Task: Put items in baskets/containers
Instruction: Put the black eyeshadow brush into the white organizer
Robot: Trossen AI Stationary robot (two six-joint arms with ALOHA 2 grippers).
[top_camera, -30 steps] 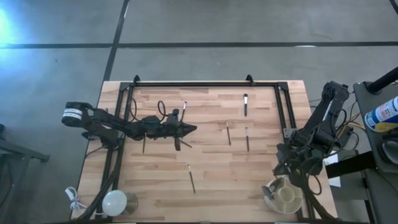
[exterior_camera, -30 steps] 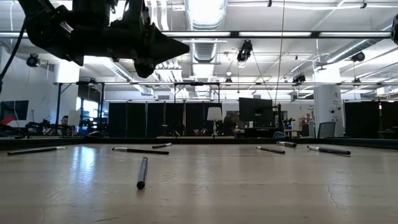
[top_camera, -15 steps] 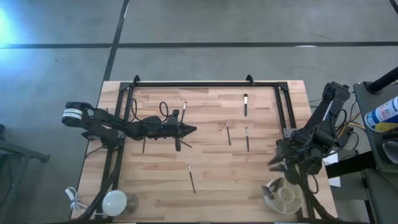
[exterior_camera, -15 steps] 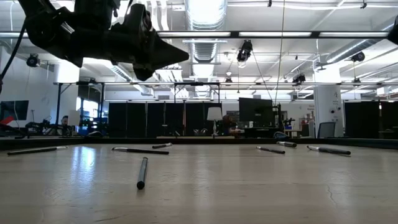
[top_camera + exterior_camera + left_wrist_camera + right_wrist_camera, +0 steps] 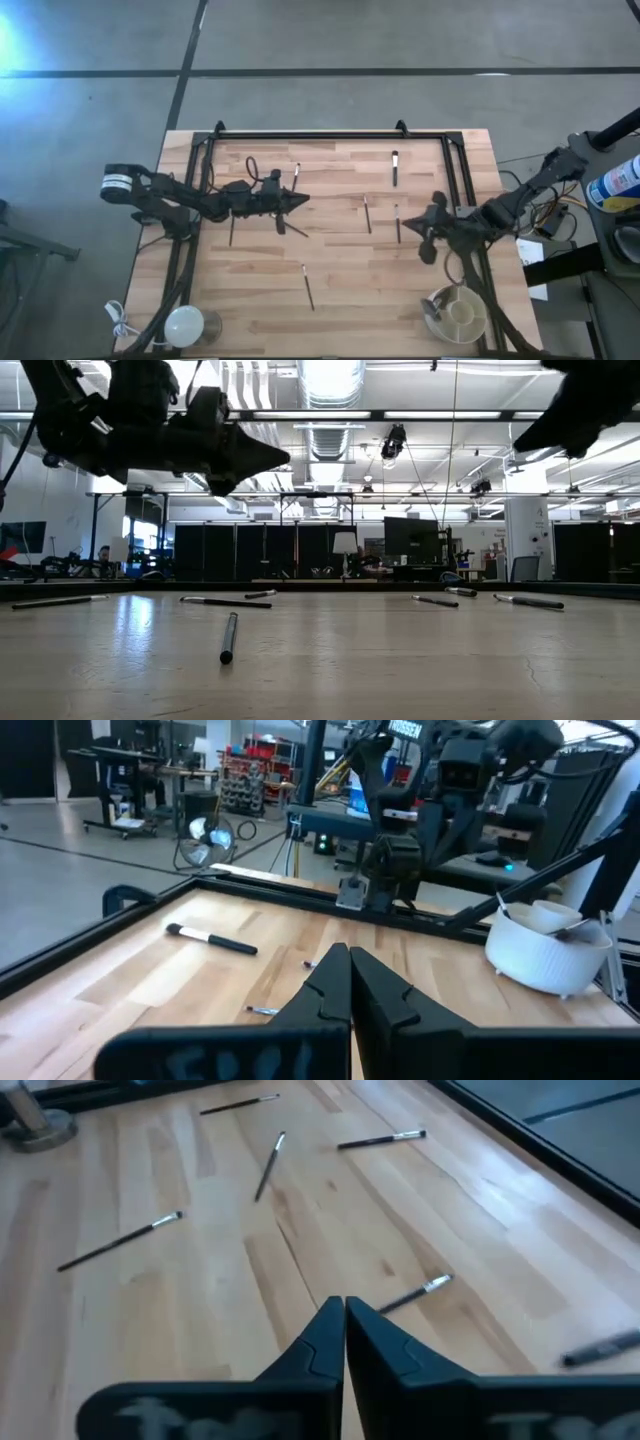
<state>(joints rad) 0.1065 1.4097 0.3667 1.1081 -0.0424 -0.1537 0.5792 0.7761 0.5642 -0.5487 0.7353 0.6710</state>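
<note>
Several thin brushes lie flat on the wooden table, among them one with a black head (image 5: pixel 395 168), two near the middle (image 5: pixel 367 213) (image 5: pixel 398 222) and one nearer the front (image 5: pixel 308 285). The cream tub (image 5: pixel 460 315) stands at the near right corner, with brush handles (image 5: pixel 505 906) sticking out of it. My left gripper (image 5: pixel 303 201) hovers shut and level over the table's left half, holding nothing. My right gripper (image 5: pixel 422 226) is shut and empty above the table's right half, pointing left and slightly down, close to a brush (image 5: pixel 415 1292).
A black metal frame (image 5: pixel 330 134) runs along the far edge and both sides of the table. A white dome with a cord (image 5: pixel 185 325) sits at the near left corner. More brushes lie by the left arm (image 5: pixel 297 175) (image 5: pixel 232 232).
My right gripper has swung away from above the tub toward the table's middle, turning from pointing at the near edge to pointing left. My left gripper has drawn back a little toward the left edge. The brushes on the table have not moved.
</note>
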